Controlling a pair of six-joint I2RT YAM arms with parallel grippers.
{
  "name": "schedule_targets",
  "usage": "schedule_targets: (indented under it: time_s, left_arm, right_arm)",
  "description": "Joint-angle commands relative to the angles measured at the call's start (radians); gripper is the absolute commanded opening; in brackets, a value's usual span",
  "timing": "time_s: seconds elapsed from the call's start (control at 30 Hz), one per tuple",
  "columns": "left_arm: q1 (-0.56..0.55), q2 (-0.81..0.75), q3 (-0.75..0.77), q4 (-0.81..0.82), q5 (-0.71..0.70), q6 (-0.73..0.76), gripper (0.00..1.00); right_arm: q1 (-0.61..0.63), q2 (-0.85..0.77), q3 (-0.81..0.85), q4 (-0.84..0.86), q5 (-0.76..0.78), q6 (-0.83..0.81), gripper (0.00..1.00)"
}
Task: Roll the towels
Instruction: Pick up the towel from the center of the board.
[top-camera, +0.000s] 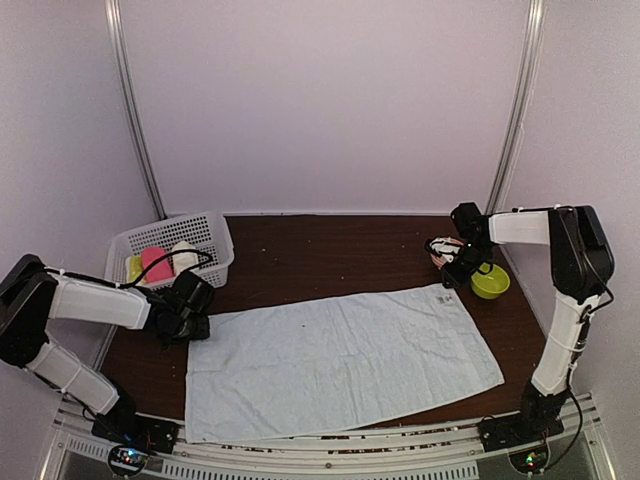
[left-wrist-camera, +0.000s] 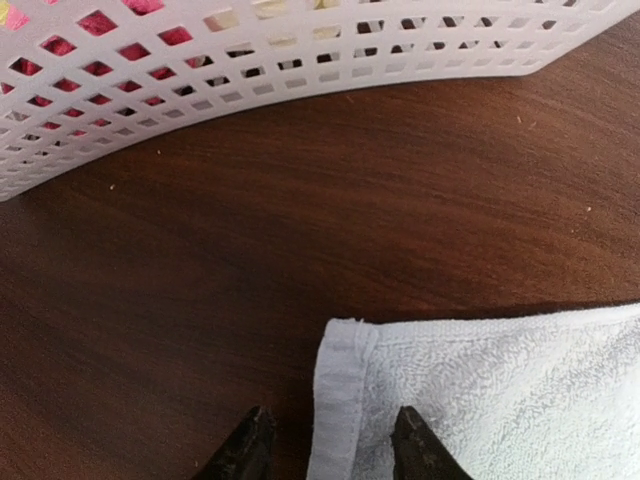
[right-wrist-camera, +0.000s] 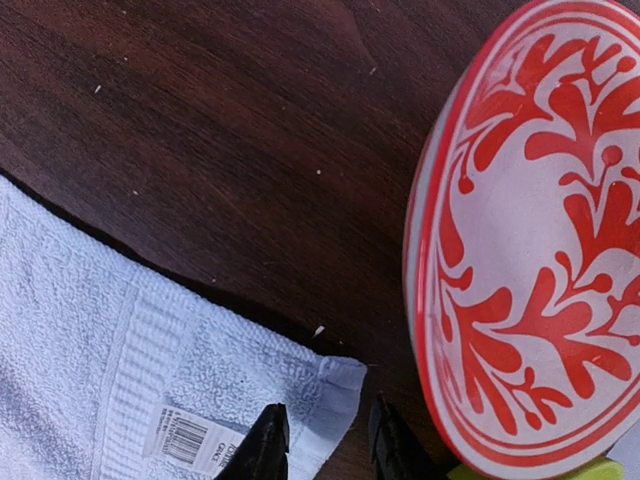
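Observation:
One pale bluish-white towel (top-camera: 340, 360) lies spread flat across the middle of the table, long side running left to right. My left gripper (top-camera: 195, 322) sits low at its far left corner. In the left wrist view that gripper (left-wrist-camera: 330, 445) is open and the towel (left-wrist-camera: 500, 400) has its hem lying flat between the fingertips. My right gripper (top-camera: 458, 278) is at the far right corner. In the right wrist view it (right-wrist-camera: 328, 425) is open too, over the towel (right-wrist-camera: 100, 330) corner next to the barcode label (right-wrist-camera: 190, 440).
A white lattice basket (top-camera: 215, 225) at the back left holds yellow, pink and cream cloth rolls; its wall (left-wrist-camera: 300, 60) is just beyond the left gripper. A red-patterned bowl (right-wrist-camera: 540, 250) and a yellow-green bowl (top-camera: 490, 282) stand close to the right gripper.

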Motion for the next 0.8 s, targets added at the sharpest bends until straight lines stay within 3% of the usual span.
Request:
schedule_targets:
  time_s: [0.0,0.43,0.6,0.77]
  left_arm:
    - [0.018,-0.012,0.026,-0.004,0.019,-0.011,0.42]
    - [0.031,-0.019,0.057,-0.034,0.012,-0.002,0.43]
    - [0.054,-0.021,0.057,-0.031,0.033,0.006,0.44]
    - [0.063,-0.024,0.058,-0.029,0.036,0.006,0.44]
  right_arm:
    - [0.004,0.005,0.019,-0.031,0.015,0.024,0.28]
    - [0.003,0.066,0.004,0.003,-0.006,0.059,0.28]
    - [0.001,0.064,-0.005,0.019,-0.017,0.057,0.17]
    - [-0.011,0.021,-0.017,0.013,-0.016,0.047,0.11]
